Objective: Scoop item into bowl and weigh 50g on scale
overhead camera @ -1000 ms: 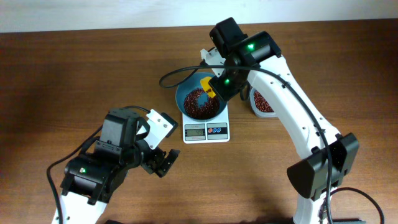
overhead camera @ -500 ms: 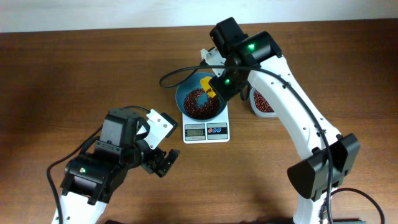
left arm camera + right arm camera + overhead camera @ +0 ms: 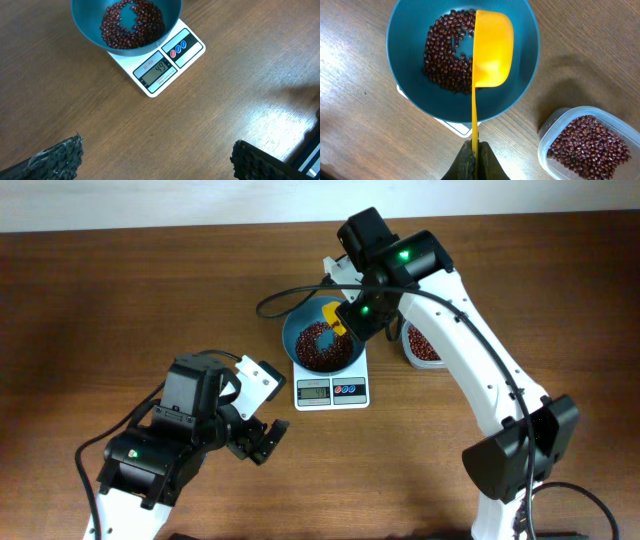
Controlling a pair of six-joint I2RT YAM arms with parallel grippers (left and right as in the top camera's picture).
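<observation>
the right pincer (image 3: 474,162) is clamped shut on the thin end of a yellow scoop (image 3: 492,47). the scoop's handle runs straight away from the pincer, over the near rim of the bowl (image 3: 410,95). the handle is seen edge-on, and the head is rolled onto its side above the bowl's middle. under it the beans (image 3: 442,65) lie in a loose ring around a bare teal patch. the bowl sits on the scale (image 3: 195,50); the right wrist view shows only a white corner of the scale, while the left wrist view shows its display (image 3: 157,70) reading 49. a clear tub (image 3: 547,135) of more beans stands just beside the bowl, apart from it. the left pincer (image 3: 155,165) hangs with its jaws wide apart and nothing between them, over open table (image 3: 225,115) in front of the scale.
</observation>
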